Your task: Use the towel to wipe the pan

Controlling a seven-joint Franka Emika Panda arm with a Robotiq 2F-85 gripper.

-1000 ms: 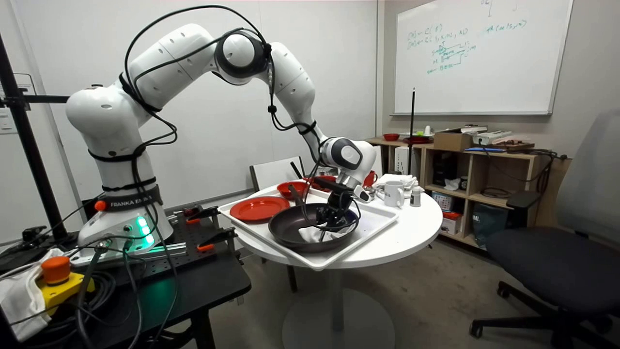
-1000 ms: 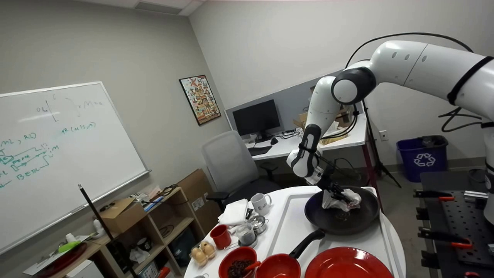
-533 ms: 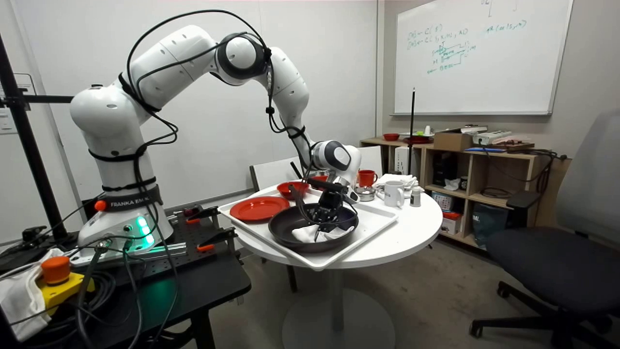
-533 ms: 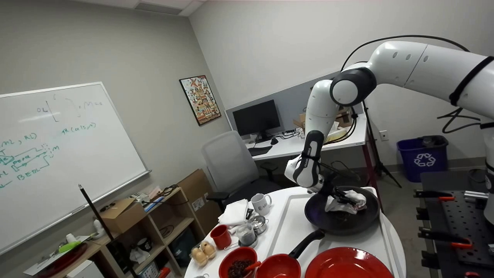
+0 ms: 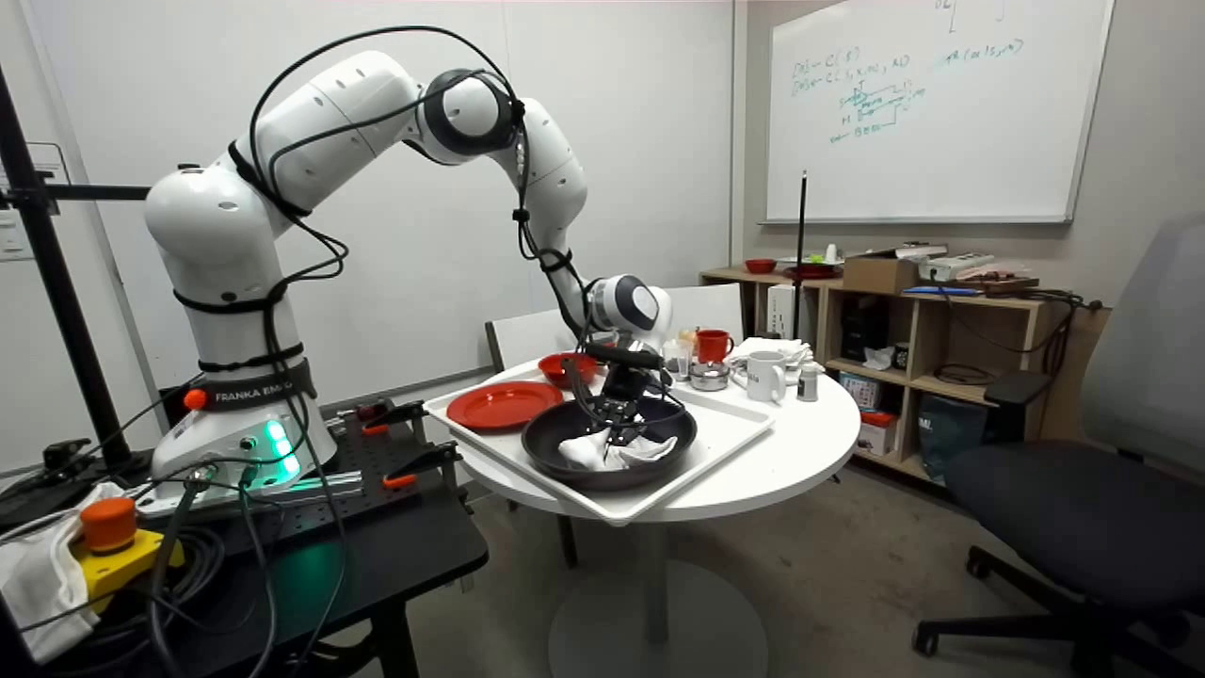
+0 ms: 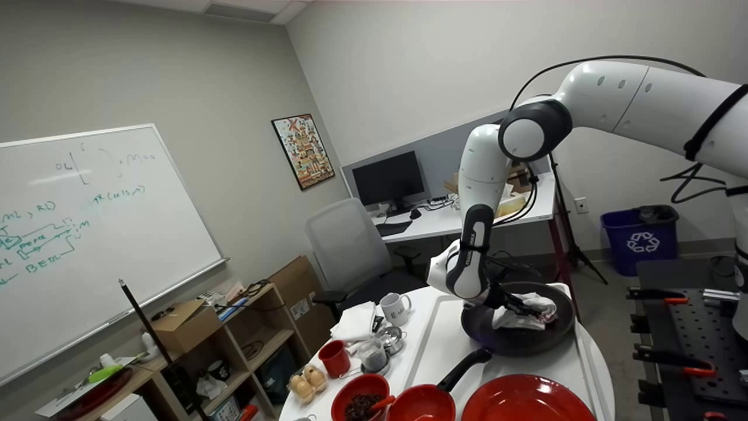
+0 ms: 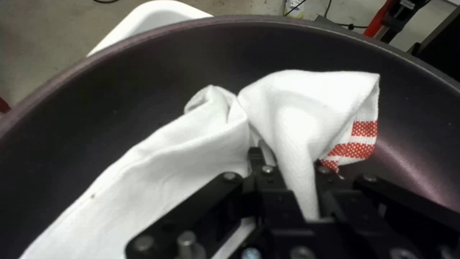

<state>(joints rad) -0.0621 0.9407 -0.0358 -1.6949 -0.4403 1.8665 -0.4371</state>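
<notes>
The large black frying pan (image 5: pixel 557 428) sits on the white tray (image 5: pixel 730 431) and shows in both exterior views, also here (image 6: pixel 520 345). Its dark inside fills much of the wrist view (image 7: pixel 143 79). The white towel (image 7: pixel 305 104) with red stripes lies bunched inside the pan; it also shows in both exterior views (image 5: pixel 602 454) (image 6: pixel 529 311). My gripper (image 7: pixel 289 162) points down into the pan, shut on a fold of the towel between its fingers. In the exterior views the gripper (image 5: pixel 621 431) (image 6: pixel 517 305) is low over the pan floor. The towel's underside is hidden.
A red plate (image 5: pixel 504 405) and a red bowl (image 5: pixel 568 369) stand beside the pan. The pan's black handle (image 6: pixel 467 368) reaches over a red bowl (image 6: pixel 421 403). A white mug (image 6: pixel 396 310), a red mug (image 6: pixel 334 358), folded white cloths (image 6: pixel 353 321) and eggs (image 6: pixel 308 383) stand on the table.
My gripper has moved across the pan toward the robot's base, dragging the towel with it. The wrist has tilted. The pan, tray and dishes have not moved.
</notes>
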